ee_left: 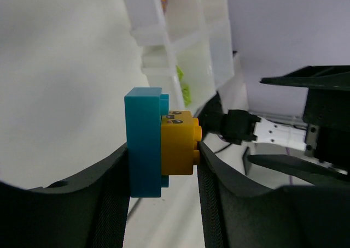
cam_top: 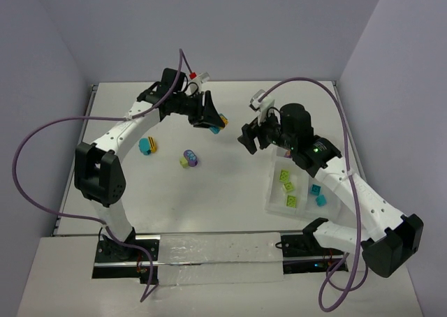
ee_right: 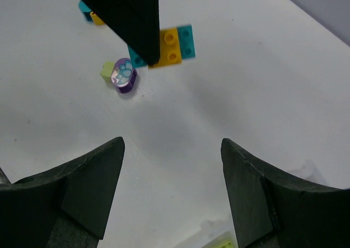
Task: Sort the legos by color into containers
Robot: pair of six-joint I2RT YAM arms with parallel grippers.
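Legos, small studded plastic bricks in orange-yellow, teal, lime green and purple, are shared between a white table point(cam_top: 223, 205) and a translucent whitish plastic tray of four square compartments point(cam_top: 276, 200) on the table's right side.

One joined pair, a teal brick with an orange-yellow brick pressed onto it point(ee_left: 175, 144), is clamped in the left gripper point(ee_left: 164, 149) over the far middle of the table. The black fingers point(ee_left: 112, 193) squeeze it from both sides. The yellow brick has small dark markings on its top edge (too small to read).

Two more joined pieces lie loose on the table, left of centre. One is a teal-and-yellow pair point(cam_top: 147, 146). The other, nearer the middle, is a purple piece with a pale flower-like print joined to a lime green brick point(ee_right: 123, 75).

Inside the tray, three lime green bricks point(cam_top: 289, 187) sit along its left side and two teal bricks point(cam_top: 318, 195) to their right (the dividing walls are hard to make out from above).

The right gripper point(ee_right: 172, 147) hangs just right of the held pair, near the tray's far end. Its dark fingers point(ee_right: 93, 188) are spread wide with nothing between them.

A clear flat strip with black brackets point(cam_top: 216, 257) lies along the near edge.
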